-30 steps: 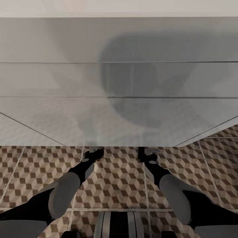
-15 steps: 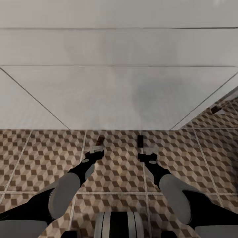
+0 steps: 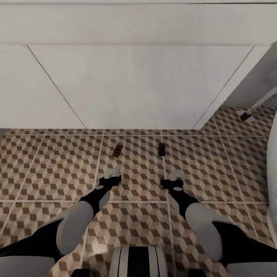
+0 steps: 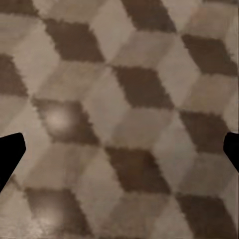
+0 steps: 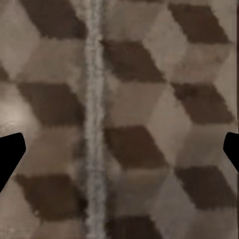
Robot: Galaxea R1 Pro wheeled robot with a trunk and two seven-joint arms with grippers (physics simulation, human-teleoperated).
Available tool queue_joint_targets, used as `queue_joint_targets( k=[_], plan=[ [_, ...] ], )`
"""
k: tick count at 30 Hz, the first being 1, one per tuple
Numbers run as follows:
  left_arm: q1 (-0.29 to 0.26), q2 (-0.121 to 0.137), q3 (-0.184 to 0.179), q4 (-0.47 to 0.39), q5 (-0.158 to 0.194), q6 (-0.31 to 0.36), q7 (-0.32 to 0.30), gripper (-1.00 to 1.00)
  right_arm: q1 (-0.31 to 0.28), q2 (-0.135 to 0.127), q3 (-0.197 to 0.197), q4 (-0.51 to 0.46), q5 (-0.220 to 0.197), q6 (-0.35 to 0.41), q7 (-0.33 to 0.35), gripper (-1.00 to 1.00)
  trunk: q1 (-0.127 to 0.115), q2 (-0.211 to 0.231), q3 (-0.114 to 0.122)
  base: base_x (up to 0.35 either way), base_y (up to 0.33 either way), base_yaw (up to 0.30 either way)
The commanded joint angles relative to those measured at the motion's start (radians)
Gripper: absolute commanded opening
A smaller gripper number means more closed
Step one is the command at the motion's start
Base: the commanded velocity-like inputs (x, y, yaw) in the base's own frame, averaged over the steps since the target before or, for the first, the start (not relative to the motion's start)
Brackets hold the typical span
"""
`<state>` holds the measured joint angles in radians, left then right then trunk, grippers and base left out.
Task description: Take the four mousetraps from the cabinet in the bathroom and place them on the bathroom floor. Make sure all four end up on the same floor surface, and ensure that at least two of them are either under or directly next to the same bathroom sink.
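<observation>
Both pincers (image 3: 111,177) (image 3: 172,181) apart and empty above bathroom floor (image 3: 46,165), two mousetraps (image 3: 117,150) (image 3: 161,149) ahead

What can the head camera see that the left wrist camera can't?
The head camera sees two mousetraps lying on the bathroom floor. One is just ahead of the left gripper, the other ahead of the right gripper. It also sees both arms and the white vanity front behind them. The left wrist camera gives a blurry close-up of the cube pattern, with dark fingertips spread wide at the edges. Both cameras see the brown cube-patterned tiles.
</observation>
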<state>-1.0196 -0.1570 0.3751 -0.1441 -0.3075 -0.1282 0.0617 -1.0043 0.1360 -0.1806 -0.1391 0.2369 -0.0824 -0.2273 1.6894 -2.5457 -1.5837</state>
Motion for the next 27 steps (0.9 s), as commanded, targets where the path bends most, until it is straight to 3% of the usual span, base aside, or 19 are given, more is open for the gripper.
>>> queue_joint_targets(
  k=[1, 27],
  plan=[
    [-0.001, -0.001, 0.007, 0.001, -0.010, -0.004, 0.003, 1.00, -0.001, 0.000, -0.009, 0.001, 0.009, -0.003, -0.003, 1.00, -0.001, 0.000, 0.000, -0.338, 0.000, 0.000],
    [-0.001, -0.001, 0.008, 0.049, -0.005, -0.003, 0.000, 1.00, 0.009, -0.002, -0.009, 0.022, 0.012, -0.007, 0.003, 1.00, -0.001, 0.000, 0.000, -0.338, 0.000, 0.000]
  ],
)
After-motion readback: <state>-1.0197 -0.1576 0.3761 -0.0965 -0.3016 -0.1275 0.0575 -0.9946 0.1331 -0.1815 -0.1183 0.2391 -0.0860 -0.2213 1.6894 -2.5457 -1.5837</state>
